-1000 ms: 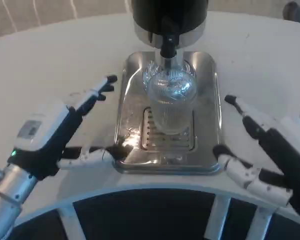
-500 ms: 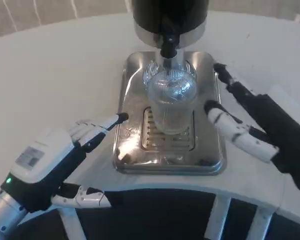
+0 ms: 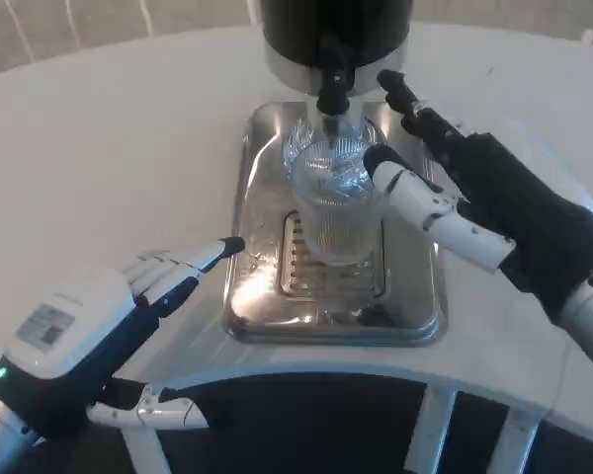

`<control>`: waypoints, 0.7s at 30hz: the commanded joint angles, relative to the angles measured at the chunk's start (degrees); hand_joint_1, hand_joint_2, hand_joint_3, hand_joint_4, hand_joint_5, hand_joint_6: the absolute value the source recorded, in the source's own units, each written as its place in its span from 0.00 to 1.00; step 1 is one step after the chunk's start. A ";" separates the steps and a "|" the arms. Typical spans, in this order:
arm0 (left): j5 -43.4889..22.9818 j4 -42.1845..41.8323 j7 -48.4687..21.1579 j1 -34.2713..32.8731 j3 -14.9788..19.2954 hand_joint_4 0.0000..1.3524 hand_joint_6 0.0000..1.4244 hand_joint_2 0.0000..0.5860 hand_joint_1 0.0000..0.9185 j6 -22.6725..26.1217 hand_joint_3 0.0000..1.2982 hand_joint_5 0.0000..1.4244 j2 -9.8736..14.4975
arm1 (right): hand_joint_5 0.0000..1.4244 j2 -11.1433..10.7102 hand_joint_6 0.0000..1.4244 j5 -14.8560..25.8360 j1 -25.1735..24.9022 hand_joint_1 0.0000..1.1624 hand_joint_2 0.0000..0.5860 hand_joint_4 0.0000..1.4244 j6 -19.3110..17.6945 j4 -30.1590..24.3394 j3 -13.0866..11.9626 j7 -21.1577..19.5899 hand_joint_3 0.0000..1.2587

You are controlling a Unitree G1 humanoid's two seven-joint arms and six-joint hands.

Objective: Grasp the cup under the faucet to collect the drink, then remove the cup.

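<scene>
**A:** What do you see from the head view?

**B:** A clear cup (image 3: 338,205) with ribbed sides stands upright on a shiny metal tray (image 3: 262,306). It sits on the slotted grate (image 3: 298,276) in the middle of the tray. The black faucet (image 3: 332,91) of the drink machine (image 3: 336,30) hangs right above the cup.

**A:** Where is the right hand?

**B:** The right hand (image 3: 474,202) is on the right side of the cup. Its fingers are spread apart. One white finger with a black tip (image 3: 415,197) is right at the cup's rim. I cannot tell if it touches. Another finger points up at the machine. The hand holds nothing.

**A:** And the left hand?

**B:** The left hand (image 3: 99,336) is low on the left, over the white table (image 3: 109,148). Its fingers are apart and it holds nothing. One fingertip points at the left edge of the tray.
</scene>
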 commanded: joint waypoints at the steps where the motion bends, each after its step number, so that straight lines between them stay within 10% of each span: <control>1: -0.55 -0.42 -1.64 1.40 1.07 0.06 0.15 0.13 0.08 0.49 0.07 0.12 0.81 | 0.00 -1.31 0.00 3.10 -2.08 0.18 0.85 0.00 -0.93 1.65 0.48 -2.93 0.00; 21: -0.79 -1.00 -4.15 2.25 2.24 0.06 0.14 0.13 0.07 1.20 0.07 0.12 0.24 | 0.00 -4.32 0.00 10.14 -10.97 0.17 0.86 0.00 4.72 2.68 4.06 -6.95 0.00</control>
